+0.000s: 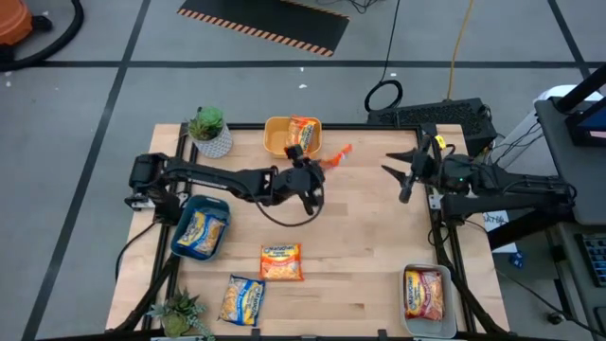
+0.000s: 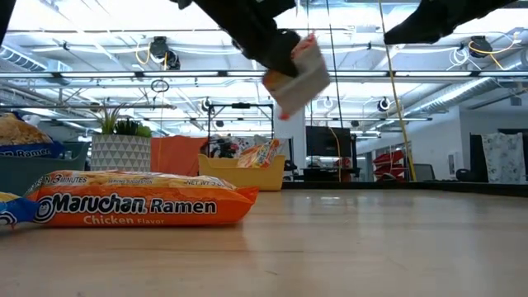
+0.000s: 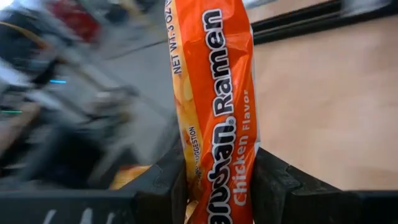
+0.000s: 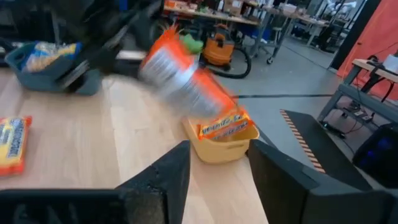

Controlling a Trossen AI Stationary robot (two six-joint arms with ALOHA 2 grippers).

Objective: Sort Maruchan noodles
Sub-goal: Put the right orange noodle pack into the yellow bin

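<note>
Orange packet [image 3: 214, 118]: you have it clamped between the left gripper's [image 1: 308, 189] fingers [image 3: 158, 186]; the wrapper reads "Ramen Chicken Flavor" and stands up out of the jaws, lifted above the table [image 1: 369, 246] just in front of the yellow bin [image 1: 275, 137].
Same packet, other views: from the low camera it hangs in the air, tilted, its pale back side showing [image 2: 295, 76]; from the right wrist it is a blur over the yellow bin [image 4: 183, 74].
Left gripper: fingers narrow, pinching that packet near one end.
Yellow bin: you see one orange packet [image 1: 303, 131] lying in it; the bin sits at the far edge of the table, beside a potted plant [image 1: 208, 131].
Blue bin [image 1: 220, 206]: near the left edge, with a blue-and-yellow packet [image 1: 199, 232] inside.
Clear bin [image 1: 409, 317]: at the near right corner, holding a red packet [image 1: 424, 294].
Loose packets: one orange packet [image 1: 281, 261] lies flat on the wood near the middle front; another, yellowish [image 1: 242, 299], lies left of it, closer to the near edge. A second plant [image 1: 180, 313] stands at the near left corner.
Right gripper [image 1: 405, 175]: you find it at the right side of the table, well apart from the packet, fingers [image 4: 158, 177] spread and holding nothing.
</note>
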